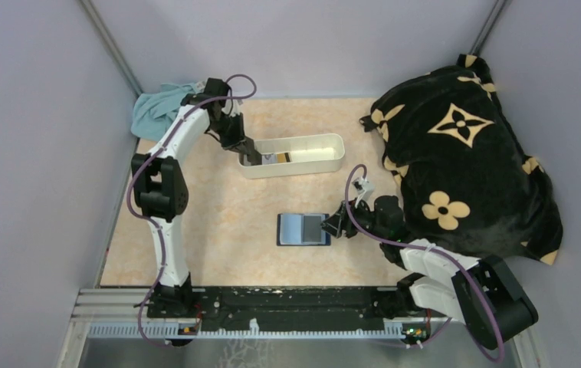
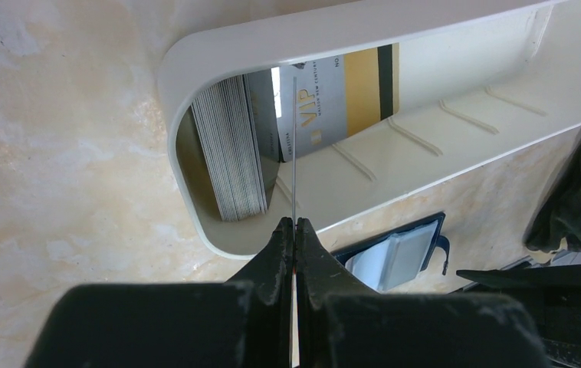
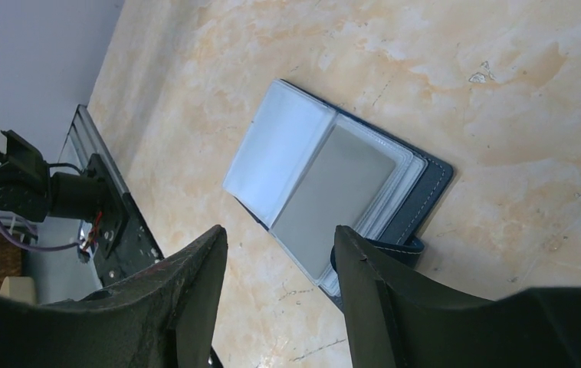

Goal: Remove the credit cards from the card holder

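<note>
The card holder (image 1: 303,228) lies open on the table, dark navy with pale clear sleeves. In the right wrist view a grey credit card (image 3: 337,195) shows in a sleeve of the card holder (image 3: 425,192). My right gripper (image 3: 280,239) is open and empty, just off the holder's right edge (image 1: 339,225). My left gripper (image 2: 294,224) is shut on a thin card (image 2: 294,146) seen edge-on, held over the left end of the white tray (image 2: 195,69). A stack of cards (image 2: 230,146) and a gold-marked VIP card (image 2: 333,100) lie in the tray. The holder also shows in the left wrist view (image 2: 398,257).
The long white tray (image 1: 326,165) stands behind the holder. A black blanket with gold flowers (image 1: 464,161) covers the right side of the table. A teal cloth (image 1: 157,109) lies at the back left corner. Grey walls close in the table.
</note>
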`<act>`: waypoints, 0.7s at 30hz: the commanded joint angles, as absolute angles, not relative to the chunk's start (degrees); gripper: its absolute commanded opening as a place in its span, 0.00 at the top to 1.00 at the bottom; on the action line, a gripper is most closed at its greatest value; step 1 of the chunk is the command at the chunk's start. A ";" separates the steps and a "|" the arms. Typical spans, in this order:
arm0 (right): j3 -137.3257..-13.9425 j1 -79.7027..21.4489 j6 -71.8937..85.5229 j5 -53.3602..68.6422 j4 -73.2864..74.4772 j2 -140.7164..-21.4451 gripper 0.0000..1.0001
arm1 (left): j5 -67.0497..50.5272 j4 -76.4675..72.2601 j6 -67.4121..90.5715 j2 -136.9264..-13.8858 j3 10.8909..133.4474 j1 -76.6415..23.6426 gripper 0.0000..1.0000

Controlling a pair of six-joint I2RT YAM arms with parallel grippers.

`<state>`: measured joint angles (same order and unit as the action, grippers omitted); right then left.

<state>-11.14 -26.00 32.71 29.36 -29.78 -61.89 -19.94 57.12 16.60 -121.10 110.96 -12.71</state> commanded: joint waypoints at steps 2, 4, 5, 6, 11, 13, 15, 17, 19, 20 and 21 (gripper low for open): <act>-11.25 -25.31 31.41 28.92 -30.58 -61.02 0.46 | -19.83 57.24 15.48 -123.71 110.85 -12.48 1.00; -11.41 -25.23 31.33 28.88 -30.43 -61.16 0.46 | -19.75 57.23 15.72 -124.28 110.76 -12.48 1.00; -11.55 -25.15 31.23 28.83 -30.35 -61.29 0.45 | -19.55 57.17 15.77 -124.41 110.64 -12.48 1.00; -11.64 -25.14 31.13 28.79 -30.22 -61.45 0.45 | -19.14 56.95 15.97 -124.56 110.47 -12.48 1.00; -11.77 -25.05 31.11 29.08 -30.94 -62.73 0.46 | -18.23 55.90 16.12 -125.16 110.13 -12.48 1.00; -11.77 -25.05 31.09 29.11 -31.02 -63.00 0.46 | -17.94 55.73 16.23 -125.69 110.13 -12.48 1.00; -11.86 -25.05 31.01 29.14 -31.11 -63.02 0.46 | -18.03 55.57 16.47 -126.26 110.08 -12.48 1.00; -11.84 -24.97 30.98 29.19 -31.11 -63.14 0.46 | -18.06 55.33 16.69 -126.64 109.97 -12.48 1.00; -11.79 -24.96 30.90 29.18 -31.11 -63.23 0.46 | -18.34 55.07 16.63 -126.70 109.98 -12.48 0.93; -11.75 -24.96 30.87 29.18 -31.11 -63.27 0.46 | -18.44 54.88 16.59 -126.66 110.00 -12.48 0.90; -11.77 -24.96 30.81 29.18 -31.11 -63.48 0.46 | -18.43 54.73 16.64 -126.42 109.99 -12.48 0.88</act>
<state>-11.14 -25.58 32.03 28.97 -29.06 -62.83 -18.81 55.66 16.80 -125.40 110.28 -12.71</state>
